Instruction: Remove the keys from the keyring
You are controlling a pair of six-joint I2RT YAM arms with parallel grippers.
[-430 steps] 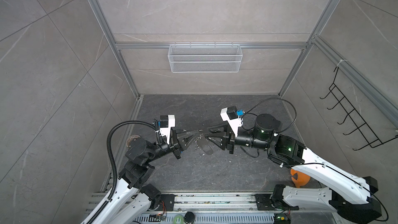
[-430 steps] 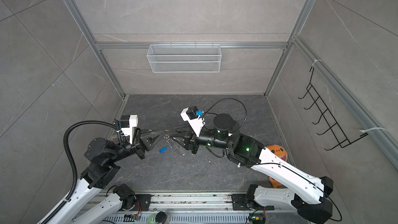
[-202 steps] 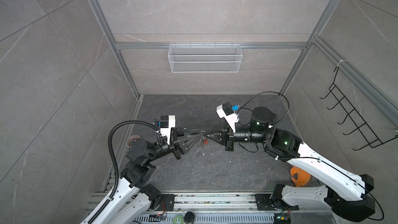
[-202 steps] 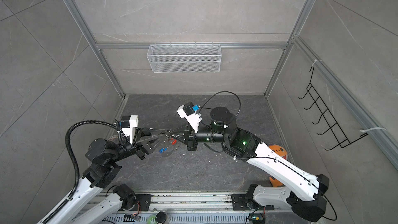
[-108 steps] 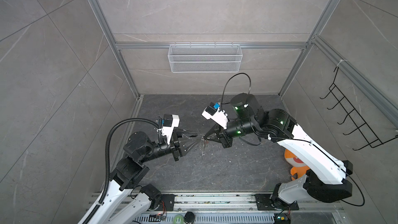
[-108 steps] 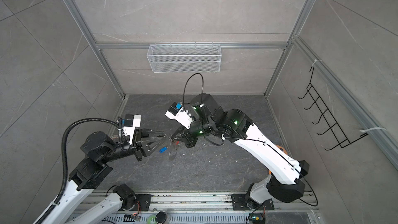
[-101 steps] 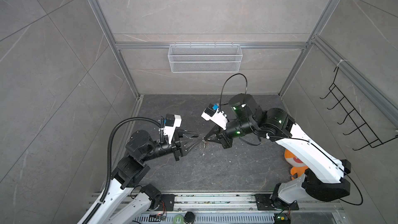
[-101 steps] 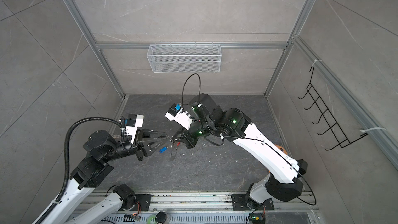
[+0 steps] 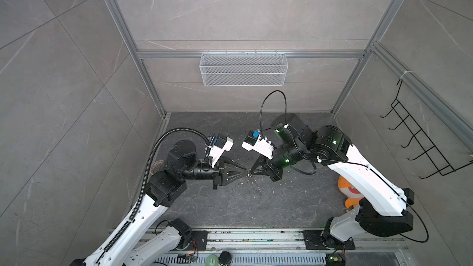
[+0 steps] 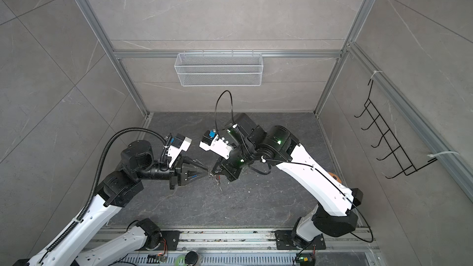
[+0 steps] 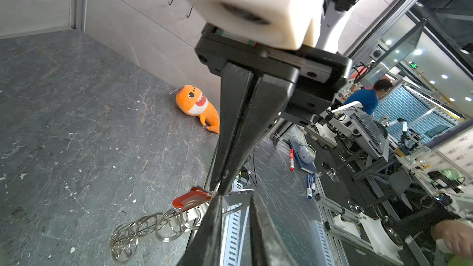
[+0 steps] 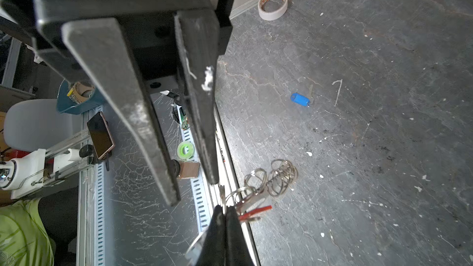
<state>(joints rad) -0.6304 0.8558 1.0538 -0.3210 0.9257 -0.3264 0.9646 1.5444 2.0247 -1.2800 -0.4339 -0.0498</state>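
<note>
The keyring [image 11: 153, 226], a chain of silver rings, hangs in the air from my right gripper [image 12: 225, 209], which is shut on one ring. A red key [image 11: 190, 198] and a silver flat piece hang at that grip; the red key [image 12: 256, 212] also shows in the right wrist view. My left gripper [image 11: 235, 198] faces it tip to tip, jaws narrowly apart, with the silver piece lying across the gap. In both top views the left gripper [image 9: 246, 174] and right gripper [image 9: 252, 173] meet mid-floor. A blue key [image 12: 300, 99] lies loose on the floor beside a small silver key [image 12: 311, 90].
An orange plush toy [image 9: 350, 188] lies at the right wall. A tape roll [image 12: 272, 3] sits by the left wall. A wire basket [image 9: 243, 72] hangs on the back wall and a black hook rack [image 9: 419, 144] on the right wall.
The right arm lowered and swung left, bringing the keyring to the left gripper's tips. The left arm lowered a little and its jaws opened slightly.
</note>
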